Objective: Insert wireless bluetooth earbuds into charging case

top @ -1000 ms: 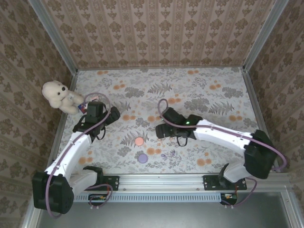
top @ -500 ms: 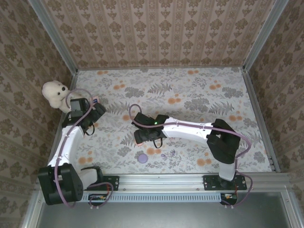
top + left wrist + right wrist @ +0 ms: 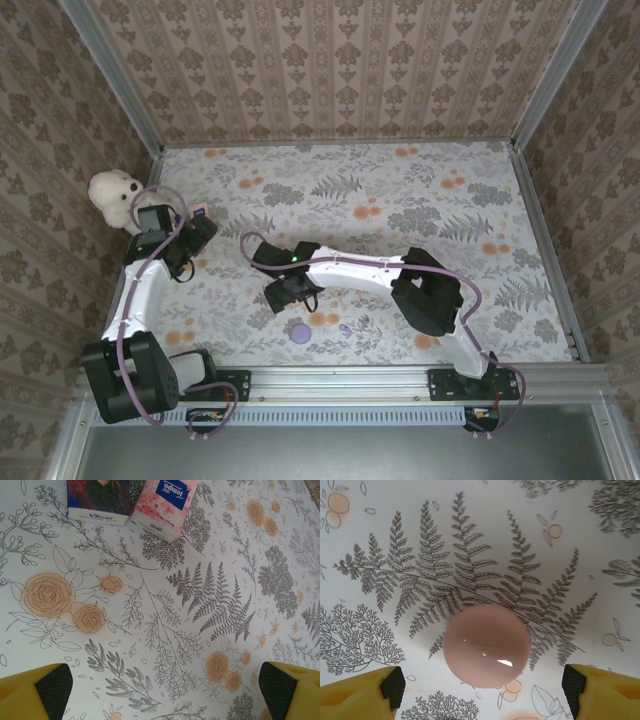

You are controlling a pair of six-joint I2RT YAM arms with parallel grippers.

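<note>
**Right gripper [image 3: 482, 685] open over pink case [image 3: 486, 646]**

The right gripper is hanging wide open, the round pink case lying on the floral table [image 3: 470, 520] between its fingers. The left gripper [image 3: 162, 682] is gaping wide near two tissue packs [image 3: 167, 502].

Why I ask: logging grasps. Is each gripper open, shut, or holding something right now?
Left gripper: open, holding nothing.
Right gripper: open, holding nothing; the pink round piece lies ungripped on the table.

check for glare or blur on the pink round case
Right wrist view: the glossy pink round case shows small white glints near its lower right, and its rim looks softer than the sharp fern print. Top external view: even light.
</note>
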